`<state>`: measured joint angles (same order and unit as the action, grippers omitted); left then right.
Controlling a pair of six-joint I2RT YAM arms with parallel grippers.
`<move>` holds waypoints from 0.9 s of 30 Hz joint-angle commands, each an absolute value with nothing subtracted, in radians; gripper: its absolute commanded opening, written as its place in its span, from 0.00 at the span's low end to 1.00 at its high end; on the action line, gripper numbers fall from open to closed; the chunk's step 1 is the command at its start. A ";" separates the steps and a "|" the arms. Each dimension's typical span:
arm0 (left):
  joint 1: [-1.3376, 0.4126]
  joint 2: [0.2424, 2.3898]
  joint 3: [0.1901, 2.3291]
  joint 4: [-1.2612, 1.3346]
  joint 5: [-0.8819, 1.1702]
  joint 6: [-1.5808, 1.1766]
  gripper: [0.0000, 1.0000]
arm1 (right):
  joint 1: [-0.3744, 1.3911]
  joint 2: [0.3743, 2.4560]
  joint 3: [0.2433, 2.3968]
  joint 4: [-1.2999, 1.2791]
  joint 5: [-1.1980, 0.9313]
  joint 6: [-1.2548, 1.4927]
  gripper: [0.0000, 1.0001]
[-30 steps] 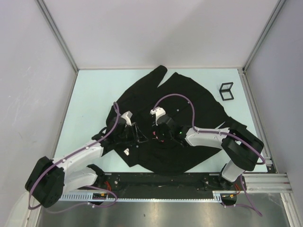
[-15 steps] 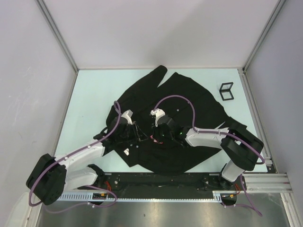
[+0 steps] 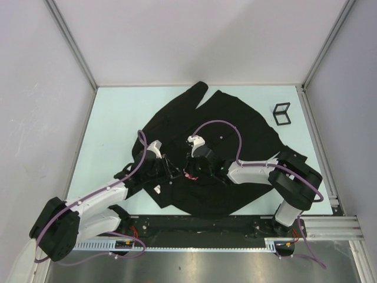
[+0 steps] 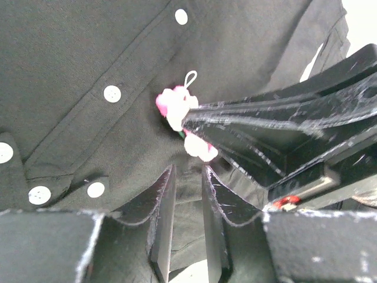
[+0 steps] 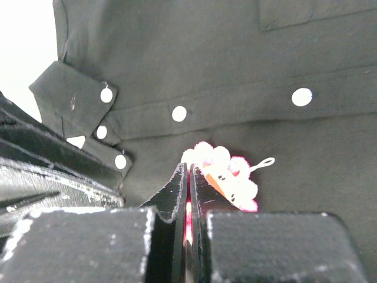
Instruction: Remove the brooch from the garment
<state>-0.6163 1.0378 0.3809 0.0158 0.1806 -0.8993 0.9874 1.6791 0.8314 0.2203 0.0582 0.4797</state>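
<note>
The garment [image 3: 235,124], a black button-up shirt, lies spread on the table. The brooch [image 3: 189,174], a small pink flower with an orange centre, sits by the row of white buttons. My right gripper [image 3: 193,170] is shut on the brooch [image 5: 230,174], with pink showing between its closed jaws [image 5: 188,168]. In the left wrist view the right gripper's fingers [image 4: 247,121] cover part of the brooch [image 4: 174,106]. My left gripper [image 4: 187,170] sits just below the brooch, its jaws part open and empty above the black cloth [image 4: 70,53].
A small black wire stand [image 3: 282,114] sits at the back right of the pale table [image 3: 112,118]. Metal frame posts rise at the back corners. A shirt cuff with white buttons [image 5: 106,94] lies beside the left gripper's fingers [image 5: 35,171].
My left gripper has stayed beside the brooch, and its jaws have narrowed above the cloth. The right gripper stays shut on the brooch and has shifted slightly left.
</note>
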 commanded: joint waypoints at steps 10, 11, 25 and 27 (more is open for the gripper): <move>-0.621 1.158 0.387 0.153 0.258 -0.920 0.27 | 0.999 1.609 0.831 0.175 0.172 0.405 0.23; -0.621 1.163 0.387 0.155 0.259 -0.917 0.27 | 0.999 1.605 0.833 0.141 0.170 0.405 0.30; -0.623 1.134 0.382 0.121 0.203 -0.936 0.22 | 1.075 1.575 0.833 0.043 0.205 0.322 0.72; -0.621 1.077 0.347 0.112 0.149 -0.953 0.22 | 1.085 1.589 0.833 0.052 0.224 0.304 0.73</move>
